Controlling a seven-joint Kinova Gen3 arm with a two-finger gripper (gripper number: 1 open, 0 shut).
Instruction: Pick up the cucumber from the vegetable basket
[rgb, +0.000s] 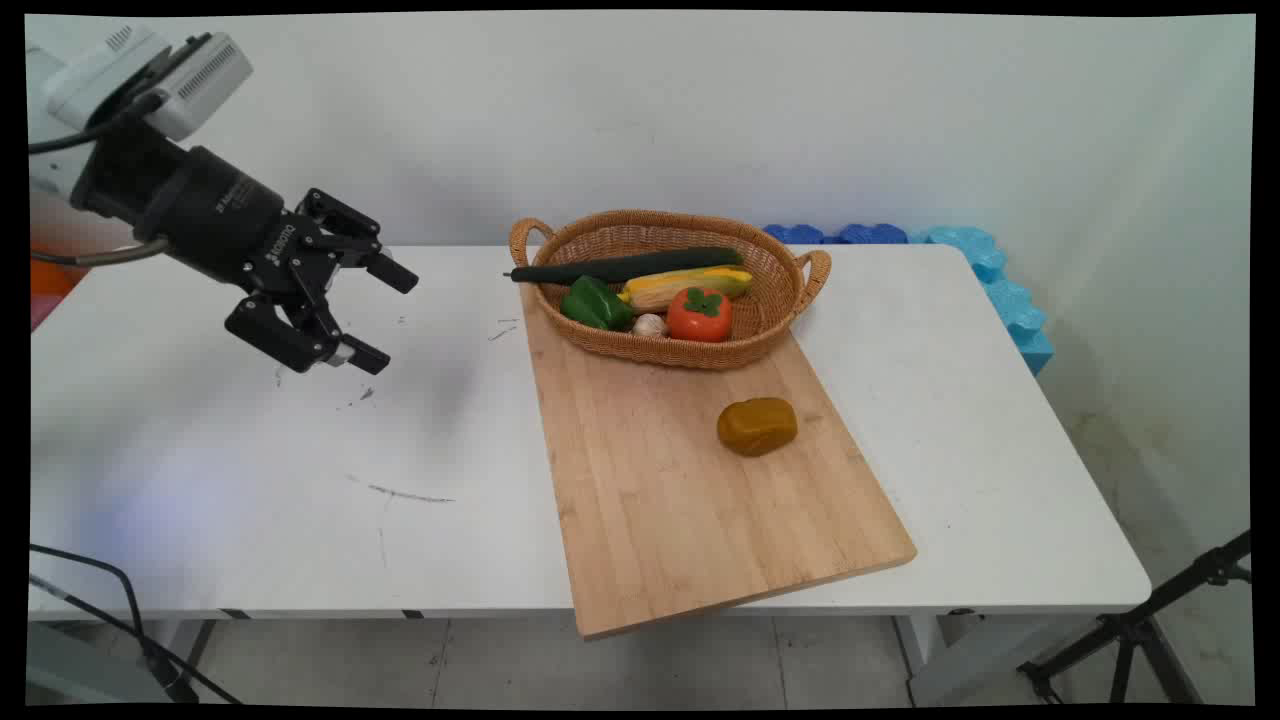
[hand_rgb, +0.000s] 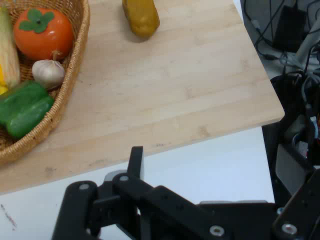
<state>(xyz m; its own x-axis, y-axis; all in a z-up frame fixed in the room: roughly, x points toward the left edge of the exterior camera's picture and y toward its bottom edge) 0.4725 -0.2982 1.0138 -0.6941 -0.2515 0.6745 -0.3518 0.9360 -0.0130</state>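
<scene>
The claw (rgb: 383, 313) hangs in the air over the bare left part of the table (rgb: 250, 480), its two fingers spread wide apart and gripping nothing. Everything else lies off beyond its fingertips, to the right in the main view. Nearest is the board (rgb: 680, 500), whose near corner juts past the table's front edge. On the board's far end sits a basket (rgb: 770, 300) with a cucumber (rgb: 625, 266) laid across the rim, corn (rgb: 685, 284), a green pepper (rgb: 595, 303), garlic (rgb: 650, 324) and a persimmon (rgb: 699, 314). A brown potato (rgb: 757, 426) lies alone on the board, apart from the basket. To my eye, a low sweep across could nudge the overhanging board or knock the cucumber's protruding end.
</scene>
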